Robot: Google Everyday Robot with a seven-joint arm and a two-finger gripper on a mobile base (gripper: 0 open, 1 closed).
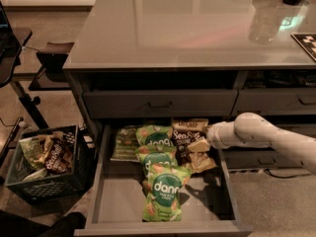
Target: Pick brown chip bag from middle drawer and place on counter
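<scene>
The brown chip bag point(186, 135) lies at the back right of the open middle drawer point(116, 204), with its tan top toward the cabinet and its lower part under my gripper. My gripper point(201, 145) reaches in from the right at the end of the white arm point(256, 133) and sits over the bag's right side. Several green "dang" bags point(162, 193) lie left of and in front of the brown bag. The glossy grey counter point(187, 28) spreads above the drawers.
A dark plastic crate point(47, 164) with snack bags stands on the floor left of the cabinet. Shut grey drawers with dark handles point(160, 104) sit above the open one. A dark container point(264, 21) and a checkered board point(305, 42) rest on the counter's right side.
</scene>
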